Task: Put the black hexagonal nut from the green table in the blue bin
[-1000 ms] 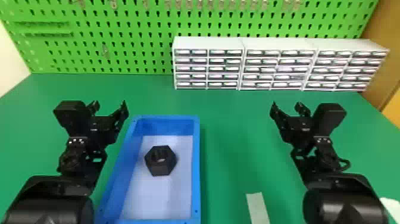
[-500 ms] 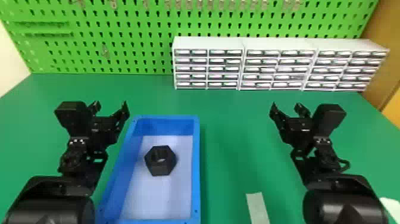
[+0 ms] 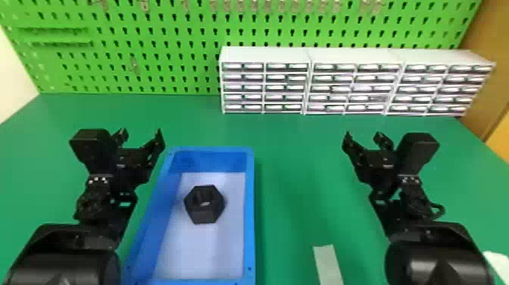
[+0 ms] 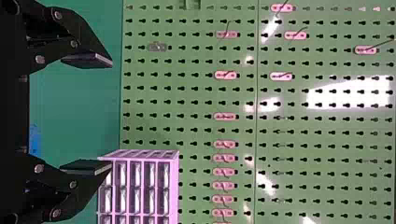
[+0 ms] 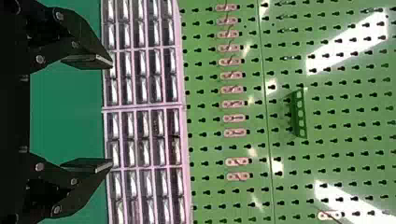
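The green table (image 3: 295, 182) spreads under both arms, and past the fingertips rises a green pegboard (image 3: 181, 53). White drawer units (image 3: 265, 55) stand against it, ahead and to the right of the left gripper (image 3: 140, 133) and reaching across in front of the right gripper (image 3: 363, 136). The blue bin (image 3: 250, 197) sits right of the left gripper, its long side running toward the robot. Both grippers are released, fingers spread with nothing held. A pale strip (image 3: 327, 265) lies nearer the robot than the right gripper, off to its left.

The black hexagonal nut (image 3: 204, 204) is in the bin, to the right of the left gripper and closer to the robot. It lies flat, hole facing up, the hole's axis upright; two corners point left and right, and the outline has no clear long axis.

The head view shows the nut; the left wrist view adds pink hooks (image 4: 226, 116), the right wrist view a small green rack (image 5: 299, 114) on the pegboard.

The nut is clear of the bin's walls, slightly closer to the left one. Open table runs from the bin's right rim to the right gripper.
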